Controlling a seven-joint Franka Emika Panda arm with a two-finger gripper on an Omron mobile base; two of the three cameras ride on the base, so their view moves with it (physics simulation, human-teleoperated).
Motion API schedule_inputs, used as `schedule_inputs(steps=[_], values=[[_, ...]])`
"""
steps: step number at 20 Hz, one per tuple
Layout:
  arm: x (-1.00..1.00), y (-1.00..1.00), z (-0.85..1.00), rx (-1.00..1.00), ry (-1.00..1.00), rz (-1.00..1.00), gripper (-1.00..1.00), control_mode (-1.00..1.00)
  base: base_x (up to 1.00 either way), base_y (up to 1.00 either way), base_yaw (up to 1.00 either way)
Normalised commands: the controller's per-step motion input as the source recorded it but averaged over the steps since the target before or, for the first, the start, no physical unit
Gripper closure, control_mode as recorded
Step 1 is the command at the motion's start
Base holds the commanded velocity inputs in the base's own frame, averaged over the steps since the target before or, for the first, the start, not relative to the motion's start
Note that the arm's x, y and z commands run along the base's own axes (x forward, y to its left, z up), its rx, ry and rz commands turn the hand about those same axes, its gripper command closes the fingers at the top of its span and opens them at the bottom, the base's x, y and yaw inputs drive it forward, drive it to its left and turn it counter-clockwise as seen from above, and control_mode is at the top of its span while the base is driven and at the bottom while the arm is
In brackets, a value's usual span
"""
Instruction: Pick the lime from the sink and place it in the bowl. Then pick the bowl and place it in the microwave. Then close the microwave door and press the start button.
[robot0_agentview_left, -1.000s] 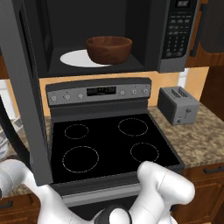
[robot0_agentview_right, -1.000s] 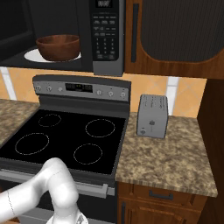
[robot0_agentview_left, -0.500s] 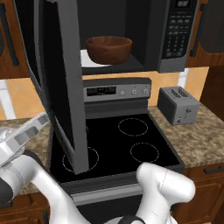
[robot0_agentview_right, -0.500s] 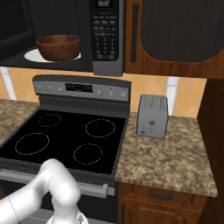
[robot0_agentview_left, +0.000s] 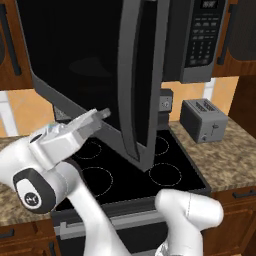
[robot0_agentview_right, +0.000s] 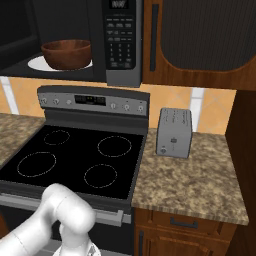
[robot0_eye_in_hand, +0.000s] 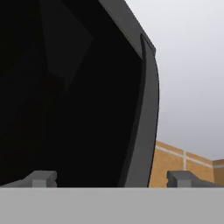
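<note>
Inside the microwave (robot0_agentview_right: 122, 40), the bowl (robot0_agentview_right: 66, 54) sits on the white turntable plate (robot0_agentview_right: 37, 63). Its door (robot0_agentview_left: 100, 75) stands part-way swung over the stove (robot0_agentview_right: 80, 157), and the fingers (robot0_eye_in_hand: 41, 179) are spread wide apart, empty, right against the door's black window near its handle (robot0_eye_in_hand: 144, 118). A toaster (robot0_agentview_right: 174, 132) stands on the bench (robot0_agentview_right: 200, 180).

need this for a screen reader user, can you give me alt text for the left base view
The microwave door, half swung, fills the middle of the view, its black window facing the camera. The white arm reaches up from below, its pincer against the door's lower edge. Behind are a black stove, a grey toaster on the counter, and the microwave keypad.
</note>
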Motion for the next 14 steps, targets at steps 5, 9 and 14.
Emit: schedule_inputs(steps=[5,9,14], values=[[0.13,-0.83,0.2,0.01,0.0,0.04,-1.0,-1.0,0.0,0.0,0.0],[0.31,-0.82,0.04,0.02,0.0,0.09,-1.0,-1.0,0.0,0.0,0.0],[0.46,-0.84,0.17,0.09,0.0,0.23,-1.0,-1.0,0.0,0.0,0.0]])
